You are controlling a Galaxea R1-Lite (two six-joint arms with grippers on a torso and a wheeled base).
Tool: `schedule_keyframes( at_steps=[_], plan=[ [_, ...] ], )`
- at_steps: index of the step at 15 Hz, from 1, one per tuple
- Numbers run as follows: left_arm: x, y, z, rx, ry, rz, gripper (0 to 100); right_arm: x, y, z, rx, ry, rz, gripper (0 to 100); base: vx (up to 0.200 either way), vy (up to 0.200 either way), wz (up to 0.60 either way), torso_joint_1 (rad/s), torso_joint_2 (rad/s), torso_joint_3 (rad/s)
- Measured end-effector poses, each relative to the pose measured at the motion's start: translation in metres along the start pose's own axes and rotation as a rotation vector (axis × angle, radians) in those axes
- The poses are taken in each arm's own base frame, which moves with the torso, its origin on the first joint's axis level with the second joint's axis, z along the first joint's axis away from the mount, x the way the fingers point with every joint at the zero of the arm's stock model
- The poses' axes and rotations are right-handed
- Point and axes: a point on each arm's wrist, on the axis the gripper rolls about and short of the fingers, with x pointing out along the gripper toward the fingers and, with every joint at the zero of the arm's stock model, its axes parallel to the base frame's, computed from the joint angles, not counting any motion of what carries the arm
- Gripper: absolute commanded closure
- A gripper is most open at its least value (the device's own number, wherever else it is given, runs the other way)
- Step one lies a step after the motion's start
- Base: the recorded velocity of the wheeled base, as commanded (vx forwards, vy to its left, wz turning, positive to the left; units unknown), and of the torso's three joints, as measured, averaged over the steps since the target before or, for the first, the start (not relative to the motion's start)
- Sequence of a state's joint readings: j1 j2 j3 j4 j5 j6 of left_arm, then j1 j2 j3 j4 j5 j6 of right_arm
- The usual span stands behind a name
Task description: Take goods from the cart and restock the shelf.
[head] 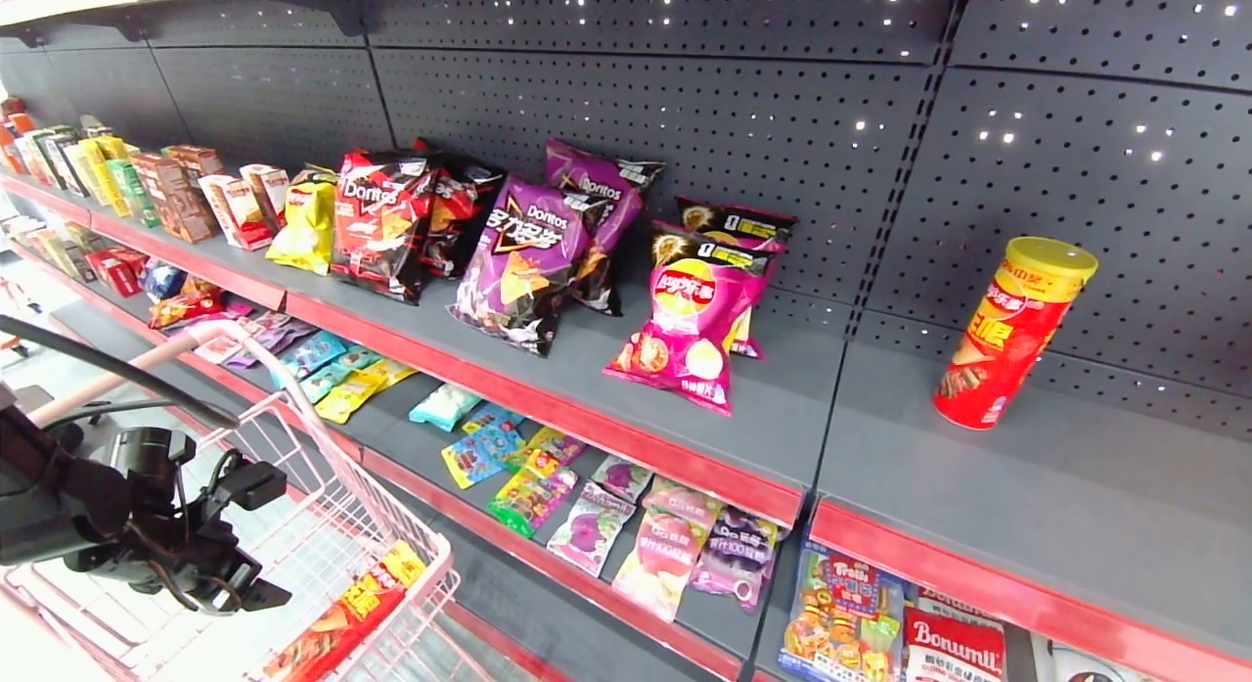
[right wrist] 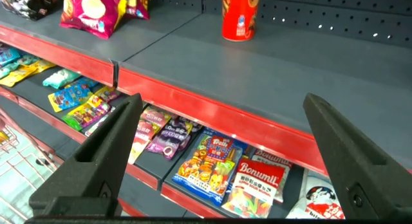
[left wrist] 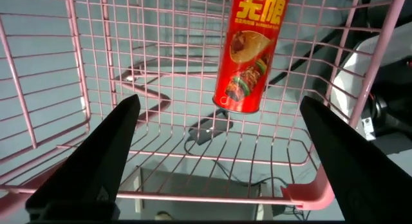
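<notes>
We hold our left gripper over the pink cart, jaws spread wide and empty, above a red chip can lying on its wire floor. Our right gripper faces the grey shelf, also wide open with nothing in it. A second chip can stands upright there.

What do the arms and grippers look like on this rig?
Left arm: black housing, chunky joints, with black cables looped along it. Left gripper and right gripper match: each has two flat, matte black fingers, wedge-shaped and tapering to the tips. No markings visible.
</notes>
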State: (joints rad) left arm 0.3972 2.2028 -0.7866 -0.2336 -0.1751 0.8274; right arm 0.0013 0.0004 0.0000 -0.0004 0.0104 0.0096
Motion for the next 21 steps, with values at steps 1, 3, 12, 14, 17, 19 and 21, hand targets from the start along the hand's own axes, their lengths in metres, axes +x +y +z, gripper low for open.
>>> schedule_keyframes(
  at_steps=[1,3,12,14,17,19,21],
  plan=[
    [0.0,0.0,0.0,0.002,0.0,0.0,0,0.0,0.0,0.0,0.0,0.0,0.0,0,0.0,0.0,0.0,-0.163,0.32,0.178],
    [0.0,0.002,0.002,0.005,-0.007,0.005,0,0.0,0.0,0.0,-0.001,0.0,-0.001,0,0.0,0.0,0.0,-0.146,0.33,0.173],
    [0.0,0.003,0.01,0.06,-0.045,0.0,0,0.0,0.0,0.0,-0.002,0.0,0.001,0,0.0,0.0,0.0,-0.154,0.34,0.188],
    [0.001,0.0,0.013,0.071,-0.058,-0.015,0,0.0,0.0,0.0,-0.002,0.0,0.001,0,0.0,0.0,0.0,-0.166,0.36,0.193],
    [0.002,-0.004,0.017,0.08,-0.068,-0.031,0,0.0,0.0,0.0,-0.002,0.0,0.0,0,0.0,0.0,0.0,-0.105,0.24,0.134],
    [0.002,-0.004,0.017,0.077,-0.066,-0.031,0,0.0,0.0,0.0,-0.002,0.0,0.001,0,0.0,0.0,0.0,-0.013,0.03,0.018],
    [0.002,-0.003,0.017,0.078,-0.066,-0.029,0,0.0,0.0,0.0,-0.002,0.0,0.0,0,0.0,0.0,0.0,0.0,0.0,0.0]
  ],
)
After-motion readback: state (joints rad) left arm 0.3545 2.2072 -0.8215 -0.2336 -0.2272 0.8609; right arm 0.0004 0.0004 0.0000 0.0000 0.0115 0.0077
